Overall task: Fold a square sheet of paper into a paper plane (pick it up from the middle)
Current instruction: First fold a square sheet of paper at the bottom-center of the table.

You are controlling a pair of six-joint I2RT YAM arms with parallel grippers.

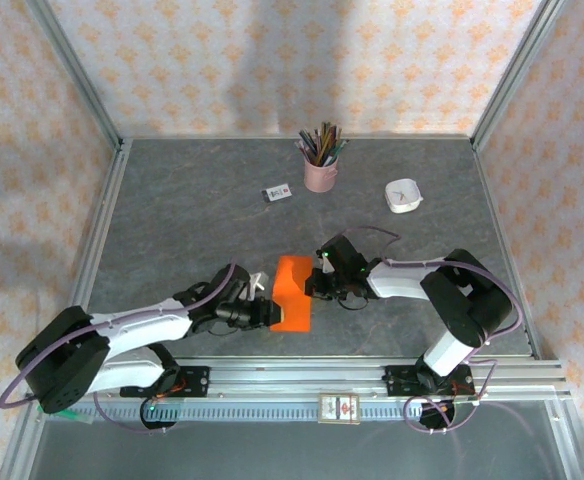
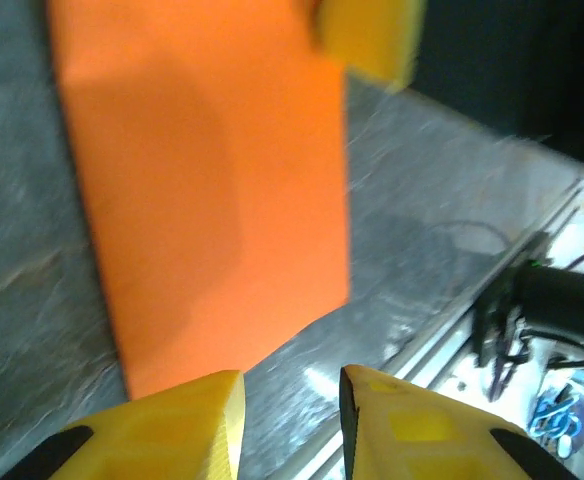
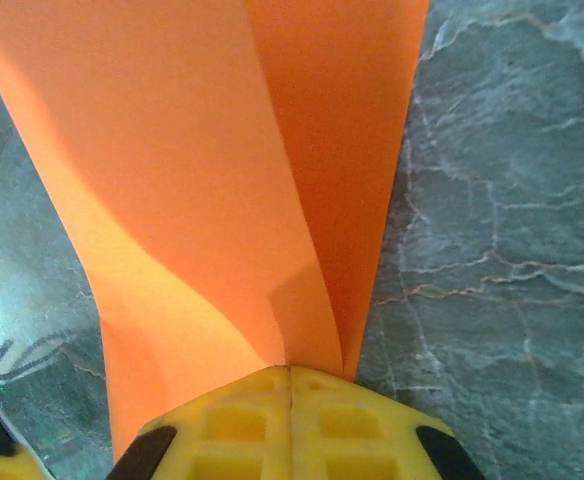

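Open table on every side; right gripper clamps the orange paper at its edge, left gripper parted just beside it.

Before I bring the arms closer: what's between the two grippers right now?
The square sheet of paper, per the top view; the right gripper pinches its edge, the left gripper stands open.
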